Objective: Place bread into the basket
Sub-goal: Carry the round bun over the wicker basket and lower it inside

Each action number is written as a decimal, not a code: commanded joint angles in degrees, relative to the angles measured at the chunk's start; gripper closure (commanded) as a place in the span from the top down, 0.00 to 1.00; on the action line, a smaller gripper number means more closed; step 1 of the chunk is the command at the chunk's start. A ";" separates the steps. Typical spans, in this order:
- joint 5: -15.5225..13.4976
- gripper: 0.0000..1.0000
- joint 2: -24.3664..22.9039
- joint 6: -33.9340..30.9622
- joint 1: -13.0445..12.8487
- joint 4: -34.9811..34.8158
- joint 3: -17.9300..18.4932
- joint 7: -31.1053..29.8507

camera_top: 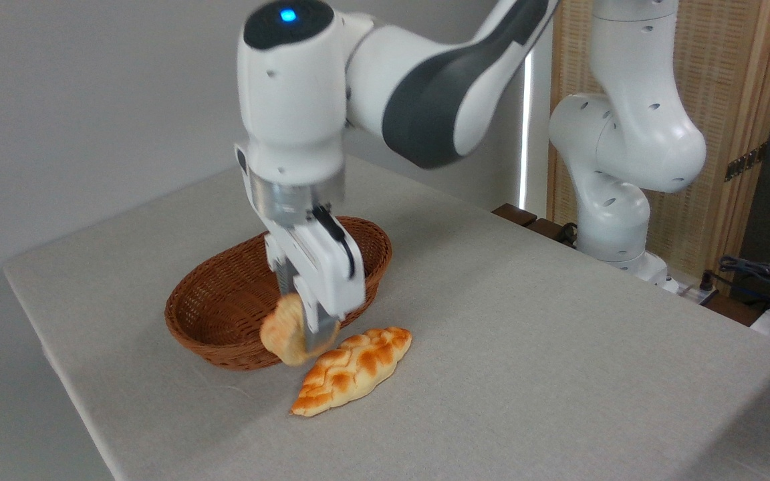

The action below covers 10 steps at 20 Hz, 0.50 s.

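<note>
The bread [281,332], a small round golden bun, hangs in the air, held on edge between the fingers of my gripper [303,336], which is shut on it. It sits in front of the near wall of the basket [224,304], a reddish-brown oval wicker one standing left of centre on the table. The bun is lifted off the cloth, just at the height of the basket's rim. The image of gripper and bun is slightly blurred.
A longer braided golden loaf [351,369] lies on the table just right of and below the bun. The grey tablecloth [525,347] stretches to the right. The arm's base [619,194] stands at the back right, with cables [766,277] beyond it.
</note>
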 commanded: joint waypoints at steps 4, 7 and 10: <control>-0.12 0.46 -0.55 0.75 -0.07 0.03 -11.03 -10.29; 0.92 0.88 1.03 1.28 -0.34 0.03 -14.01 -13.79; 7.77 1.00 2.79 1.98 -0.34 0.12 -15.87 -18.28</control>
